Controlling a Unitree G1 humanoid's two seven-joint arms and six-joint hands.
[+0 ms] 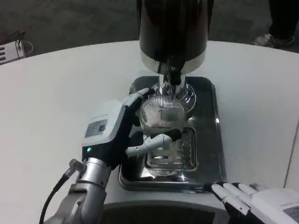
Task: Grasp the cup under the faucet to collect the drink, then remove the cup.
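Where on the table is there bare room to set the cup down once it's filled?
Bare table lies left of the tray, beyond the left hand, and to the tray's right, above the right hand. The tray is crowded: dispenser, cup, drip grate.

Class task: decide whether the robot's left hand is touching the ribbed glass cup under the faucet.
Touching. In the head view the left hand wraps the ribbed glass cup, fingers against its left side and front.
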